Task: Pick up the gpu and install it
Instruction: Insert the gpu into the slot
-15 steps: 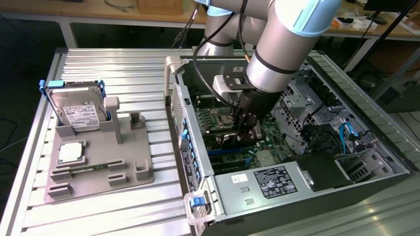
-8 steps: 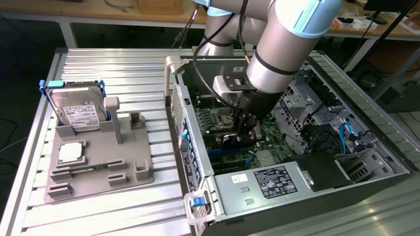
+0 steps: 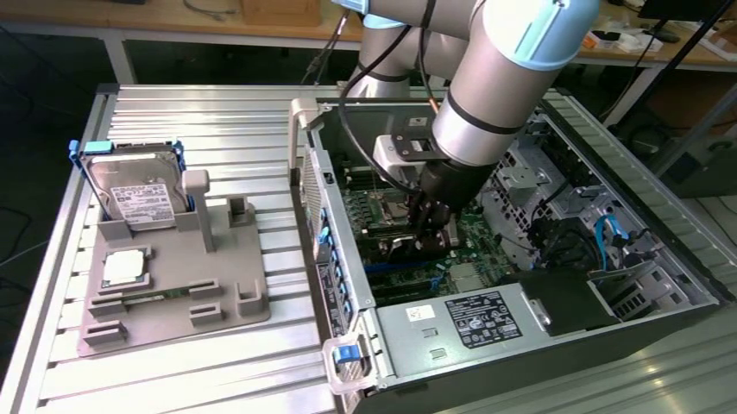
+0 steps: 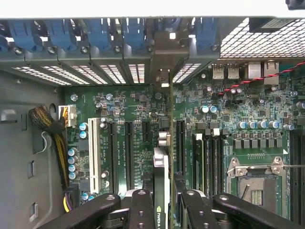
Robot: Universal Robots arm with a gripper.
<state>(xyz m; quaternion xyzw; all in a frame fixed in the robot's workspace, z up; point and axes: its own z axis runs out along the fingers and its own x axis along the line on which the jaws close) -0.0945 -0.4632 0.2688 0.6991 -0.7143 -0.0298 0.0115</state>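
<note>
Holds the gpu (image 4: pixel 161 171) edge-on, gripper (image 4: pixel 167 206) clamped narrow on it, inside the computer case (image 3: pixel 645 332), at the motherboard (image 4: pixel 128 109) slots. Looks like the installing step. Probably calls for keeping card edge exactly along one slot.

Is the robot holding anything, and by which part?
The end effector pinches the thin dark gpu card by its two flat sides.

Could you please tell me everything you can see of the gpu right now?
The gpu appears edge-on: a thin dark card with a grey top edge and a small logo, standing upright over the motherboard, its far end towards the rear brackets. Black fingers of the gripper clamp it from both sides.
</note>
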